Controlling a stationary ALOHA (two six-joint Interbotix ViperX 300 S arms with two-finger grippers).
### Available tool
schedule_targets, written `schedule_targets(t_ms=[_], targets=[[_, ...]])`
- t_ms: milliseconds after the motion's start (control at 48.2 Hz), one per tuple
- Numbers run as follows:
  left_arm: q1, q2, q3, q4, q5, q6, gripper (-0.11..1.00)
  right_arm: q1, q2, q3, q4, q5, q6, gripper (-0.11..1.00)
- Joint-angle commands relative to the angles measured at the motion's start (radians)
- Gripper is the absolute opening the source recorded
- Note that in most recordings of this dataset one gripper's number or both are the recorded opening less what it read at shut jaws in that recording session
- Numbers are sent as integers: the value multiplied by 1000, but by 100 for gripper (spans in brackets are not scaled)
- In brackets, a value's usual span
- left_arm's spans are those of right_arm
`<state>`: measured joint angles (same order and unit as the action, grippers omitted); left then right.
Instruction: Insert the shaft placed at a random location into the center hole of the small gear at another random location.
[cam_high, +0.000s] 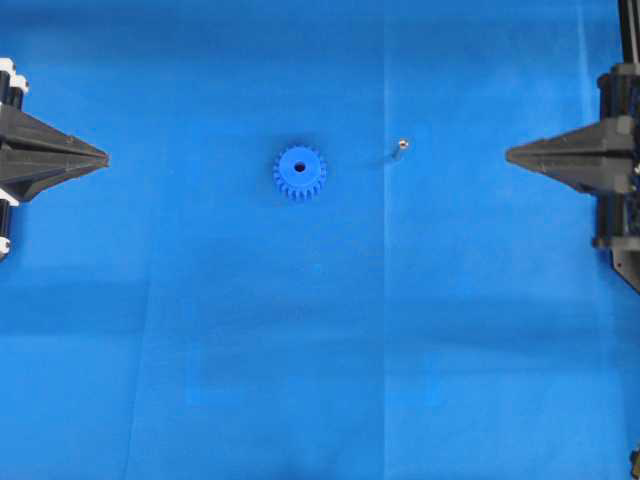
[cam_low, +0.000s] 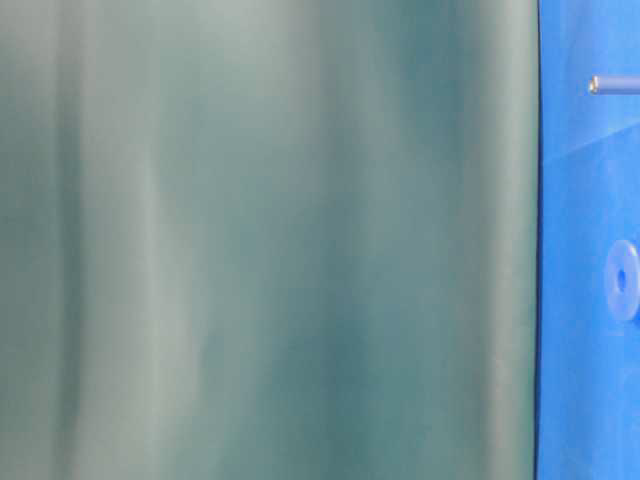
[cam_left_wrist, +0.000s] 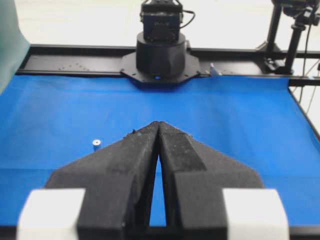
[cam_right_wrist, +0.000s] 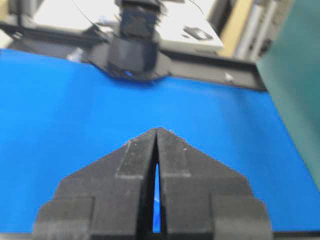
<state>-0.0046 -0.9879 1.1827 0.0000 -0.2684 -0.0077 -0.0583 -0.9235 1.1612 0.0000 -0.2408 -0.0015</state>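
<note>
One small gear (cam_high: 299, 173) lies flat on the blue mat (cam_high: 300, 350) a little left of the middle of the overhead frame, in its upper half, and its single center hole (cam_high: 299, 167) shows as a dark dot in the raised hub. One shaft (cam_high: 401, 146) stands or lies to the right of the gear and slightly higher in the frame, apart from it, with its shiny round end catching the light and a faint shadow trailing to its lower left. Two grippers are in view: the left gripper (cam_high: 104, 158) points in from the left edge of the overhead frame and the right gripper (cam_high: 508, 155) from the right edge, both at about the height of the gear and both well apart from either part. In the left wrist view the fingers (cam_left_wrist: 135, 150) meet at their tips with nothing between them, and the shaft (cam_left_wrist: 96, 143) is seen to their left on the mat. The right wrist view shows that gripper's fingers (cam_right_wrist: 137, 150) pressed together the same way, holding nothing. At table level, a green curtain (cam_low: 270, 240) fills most of the frame, with the shaft (cam_low: 610, 85) at the upper right and the gear (cam_low: 622, 280) below it at the right edge.
</note>
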Motion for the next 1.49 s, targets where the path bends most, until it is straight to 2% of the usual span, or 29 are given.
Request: schedule_targets(t_ms=[0, 104, 187, 270, 415, 457, 581, 975, 1121, 1287, 1473], targets=[[-2, 3, -17, 2, -6, 2, 0, -31, 43, -8, 6, -23, 3, -6], [-2, 3, -14, 2, -6, 2, 0, -58, 112, 3, 21, -67, 8, 0], [-2, 3, -14, 2, -6, 2, 0, -74, 193, 6, 41, -121, 8, 12], [-2, 3, -12, 2, -8, 2, 0, -84, 273, 5, 66, -173, 8, 31], [-2, 2, -11, 2, -8, 2, 0, -100, 426, 0, 101, -265, 8, 75], [-2, 2, -11, 2, -8, 2, 0, -106, 469, -3, 106, -290, 8, 82], [-2, 2, -8, 2, -8, 2, 0, -121, 603, -15, 146, -357, 6, 72], [5, 2, 6, 2, -8, 3, 0, -123, 877, -64, 216, -466, 6, 73], [5, 2, 9, 2, -6, 3, 0, -123, 919, -69, 247, -477, 6, 73], [6, 2, 15, 2, -8, 2, 0, -123, 930, -66, 261, -480, 6, 71], [6, 2, 17, 2, -8, 2, 0, -124, 934, -66, 278, -480, 6, 64]])
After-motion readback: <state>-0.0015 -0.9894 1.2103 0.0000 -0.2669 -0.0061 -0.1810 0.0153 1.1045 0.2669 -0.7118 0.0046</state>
